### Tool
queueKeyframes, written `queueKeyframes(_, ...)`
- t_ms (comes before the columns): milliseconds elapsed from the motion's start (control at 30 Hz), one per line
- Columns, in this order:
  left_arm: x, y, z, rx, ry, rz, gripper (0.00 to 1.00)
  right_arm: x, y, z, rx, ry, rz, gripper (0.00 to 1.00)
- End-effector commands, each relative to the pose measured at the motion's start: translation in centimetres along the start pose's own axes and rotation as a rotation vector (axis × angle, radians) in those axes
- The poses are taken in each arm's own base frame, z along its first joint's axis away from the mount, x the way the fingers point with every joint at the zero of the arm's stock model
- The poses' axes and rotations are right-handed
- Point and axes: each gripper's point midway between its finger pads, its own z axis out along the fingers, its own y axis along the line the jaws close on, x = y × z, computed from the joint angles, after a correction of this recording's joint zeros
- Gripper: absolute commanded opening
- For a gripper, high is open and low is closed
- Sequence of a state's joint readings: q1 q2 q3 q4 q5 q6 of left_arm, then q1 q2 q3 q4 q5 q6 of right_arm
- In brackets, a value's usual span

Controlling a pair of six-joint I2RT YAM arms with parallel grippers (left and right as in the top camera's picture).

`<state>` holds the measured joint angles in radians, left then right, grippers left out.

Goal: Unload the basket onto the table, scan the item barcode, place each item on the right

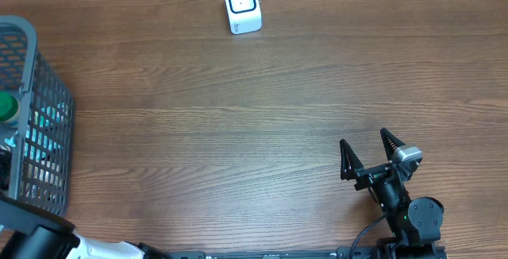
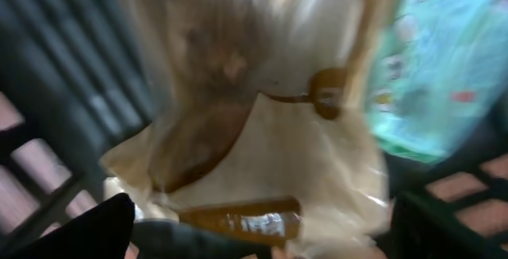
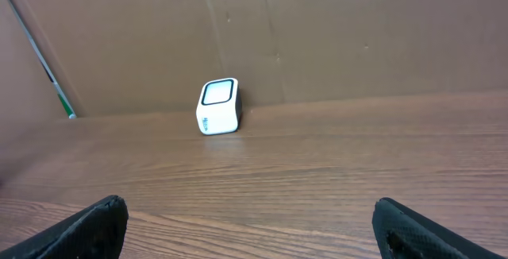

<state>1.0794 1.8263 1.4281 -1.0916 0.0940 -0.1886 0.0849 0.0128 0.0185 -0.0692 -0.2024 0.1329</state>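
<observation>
Inside the grey basket [image 1: 32, 76] at the bench's left end: clear bag [image 2: 262, 132] of brown goods, right before the seemingly spread left hand [image 2: 258, 223], far nearer than the wide-open right hand [image 1: 370, 154]. Scanner [image 1: 242, 6] well apart, at the far edge.

wooden table [image 1: 238, 132] bears a white scanner [image 1: 242, 6] and grey basket [image 1: 49, 144].

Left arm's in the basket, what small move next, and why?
Probably lower the left gripper slightly and close on the clear bag: its fingers stand apart, the bag fills its wrist view, and nothing sits by the scanner.
</observation>
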Motion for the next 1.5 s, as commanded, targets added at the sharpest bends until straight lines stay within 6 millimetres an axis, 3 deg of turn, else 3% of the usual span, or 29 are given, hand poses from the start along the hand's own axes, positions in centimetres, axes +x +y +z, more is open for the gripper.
queueKeyframes(0, 1.0, 0.2, 2.1, -0.013, 0.036, 0.028, 0.95, 0.1, -0.2, 0.0, 0.004, -0.005, -0.004, 1.00)
queueKeyframes(200, 1.0, 2.1, 2.9, -0.111, 0.017, -0.026, 0.96, 0.1, -0.2, 0.0, 0.004, -0.005, -0.004, 1.00)
queueKeyframes(533, 1.4, 2.3, 5.9, -0.099, -0.017, -0.027, 0.93, 0.1, -0.2, 0.0, 0.004, -0.005, -0.004, 1.00)
queueKeyframes(733, 1.3, 2.4, 6.6, -0.096, -0.035, -0.028, 0.88, 0.1, -0.2, 0.0, 0.004, -0.005, -0.004, 1.00)
queueKeyframes(800, 1.3, 2.4, 6.6, -0.095, -0.038, -0.028, 0.80, 0.1, -0.2, 0.0, 0.004, -0.005, -0.004, 1.00)
queueKeyframes(967, 1.2, 2.4, 6.6, -0.094, -0.042, -0.028, 0.39, 0.1, -0.2, 0.0, 0.004, -0.005, -0.004, 1.00)
queueKeyframes(1133, 1.1, 2.4, 6.6, -0.093, -0.045, -0.027, 0.21, 0.1, -0.2, 0.0, 0.004, -0.005, -0.004, 1.00)
queueKeyframes(1233, 1.1, 2.4, 6.6, -0.093, -0.046, -0.027, 0.04, 0.1, -0.2, 0.0, 0.004, -0.005, -0.004, 1.00)
queueKeyframes(1467, 0.3, 2.1, 5.6, -0.090, -0.056, -0.027, 0.04, 0.1, -0.2, 0.0, 0.004, -0.005, -0.004, 1.00)
